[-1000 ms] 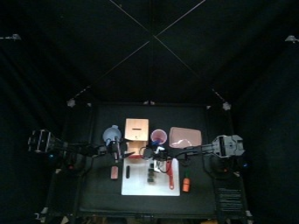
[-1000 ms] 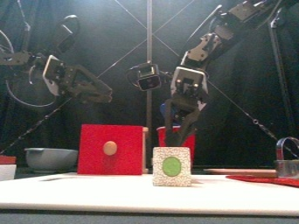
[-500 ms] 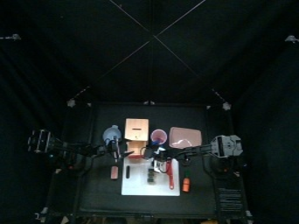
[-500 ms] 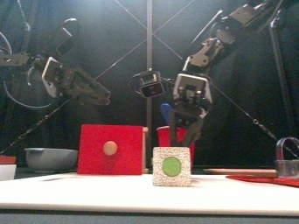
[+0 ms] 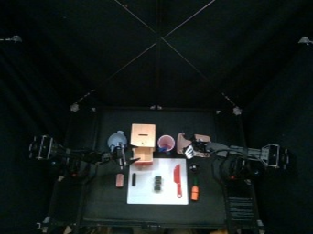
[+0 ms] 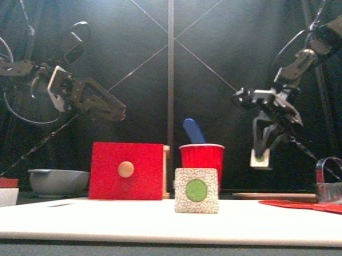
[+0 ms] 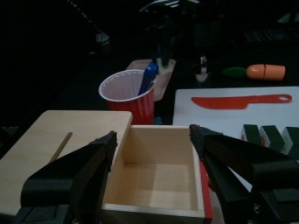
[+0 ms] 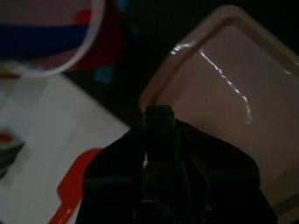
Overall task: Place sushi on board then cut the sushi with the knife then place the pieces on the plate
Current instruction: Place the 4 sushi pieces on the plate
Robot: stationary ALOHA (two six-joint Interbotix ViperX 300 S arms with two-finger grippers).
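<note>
The sushi roll [image 5: 159,184] of dark green blocks lies on the white cutting board [image 5: 145,189]. In the front view the sushi roll [image 6: 197,190] shows its end face. The red knife [image 5: 178,175] lies flat on the board beside it, and the red knife [image 7: 239,101] is also in the left wrist view. The blue knife [image 6: 193,130] stands in the red cup [image 6: 203,158]. My right gripper [image 5: 199,146] holds a small block over the pink tray [image 5: 185,142]. My left gripper [image 7: 152,138] stands open above the wooden box [image 7: 152,171].
The wooden box [image 5: 145,142] with its red drawer front [image 6: 127,170] stands behind the board. A blue-grey bowl [image 6: 56,181] is at the left and a metal cutter [image 6: 330,170] at the right. An orange toy food [image 5: 195,192] lies right of the board.
My right arm has drawn back from over the board to the right and now hangs over the pink tray. The red knife stays on the board. My left arm has not moved.
</note>
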